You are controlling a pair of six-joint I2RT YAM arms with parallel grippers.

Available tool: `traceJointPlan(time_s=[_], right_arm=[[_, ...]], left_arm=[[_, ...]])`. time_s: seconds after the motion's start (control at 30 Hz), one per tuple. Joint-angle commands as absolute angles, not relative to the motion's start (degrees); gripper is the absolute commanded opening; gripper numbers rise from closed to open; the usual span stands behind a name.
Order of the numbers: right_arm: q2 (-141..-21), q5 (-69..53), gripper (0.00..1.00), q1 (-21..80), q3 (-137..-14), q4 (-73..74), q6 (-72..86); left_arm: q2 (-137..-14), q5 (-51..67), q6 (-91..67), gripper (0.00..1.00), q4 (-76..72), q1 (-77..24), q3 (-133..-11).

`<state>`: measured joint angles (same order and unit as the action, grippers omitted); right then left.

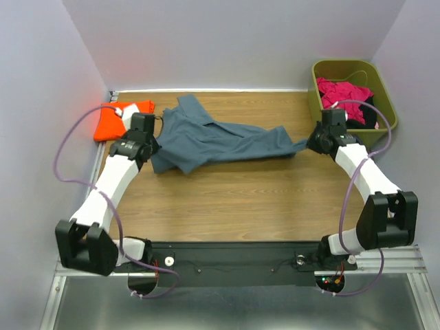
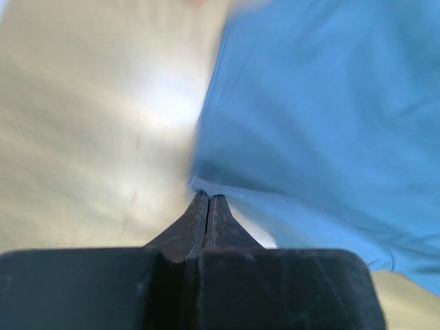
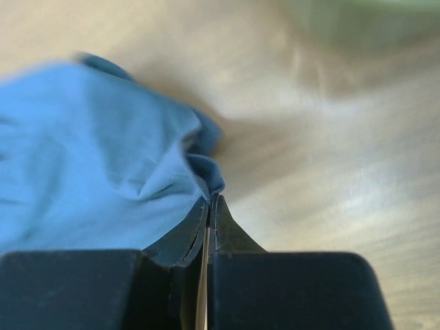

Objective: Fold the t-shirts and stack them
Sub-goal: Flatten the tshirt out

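Observation:
The slate blue-grey t-shirt [image 1: 220, 141] lies crumpled and stretched across the back half of the wooden table [image 1: 234, 199]. My left gripper [image 1: 158, 133] is at its left edge, and its fingertips are pressed together on the hem [image 2: 206, 196]. My right gripper [image 1: 309, 143] is shut on the bunched right end of the shirt [image 3: 206, 175]. In the wrist views the cloth [image 2: 309, 124] looks brighter blue. The bright orange t-shirt [image 1: 117, 120] lies in a folded heap at the back left corner, just behind the left wrist.
A green bin [image 1: 385, 103] holding pink and red clothes [image 1: 344, 93] stands at the back right, right behind the right arm. White walls close in the table on three sides. Purple cables loop from both arms.

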<state>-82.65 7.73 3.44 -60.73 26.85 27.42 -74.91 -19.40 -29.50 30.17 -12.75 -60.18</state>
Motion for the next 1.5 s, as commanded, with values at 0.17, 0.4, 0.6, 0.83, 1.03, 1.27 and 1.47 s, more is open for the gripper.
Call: traceJointPlan(time_s=[0.17, 0.4, 0.6, 0.83, 1.03, 1.27, 1.47], right_arm=[[-76.91, 8.88, 0.01, 3.08, -63.9, 27.77, 27.6], [-73.66, 7.39, 0.01, 3.08, -63.9, 30.4, 26.81], [-70.66, 5.98, 0.01, 2.99, -64.15, 31.64, 27.25], [-73.47, 6.42, 0.01, 2.99, -82.15, 31.46, 25.58], [-76.46, 7.38, 0.01, 3.08, -100.42, 31.38, 22.16], [-72.78, 7.47, 0.01, 3.08, -108.89, 30.32, 17.33], [-62.85, 7.73, 0.01, 3.08, -106.88, 28.13, 11.96]], left_arm=[[-66.9, -17.58, -30.32, 0.0, 33.31, -10.81, -59.42], [-61.89, -17.67, -30.23, 0.0, 37.0, -10.72, -61.35], [-56.96, -18.45, -31.38, 0.0, 38.23, -10.55, -62.31], [-62.04, -23.9, -27.78, 0.0, 36.83, -9.32, -87.56], [-67.32, -25.05, -22.51, 0.0, 32.01, -9.32, -112.1], [-63.56, -23.03, -16.97, 0.0, 24.54, -9.32, -120.76], [-53.97, -20.66, -14.07, 0.0, 19.6, -9.23, -117.77]])
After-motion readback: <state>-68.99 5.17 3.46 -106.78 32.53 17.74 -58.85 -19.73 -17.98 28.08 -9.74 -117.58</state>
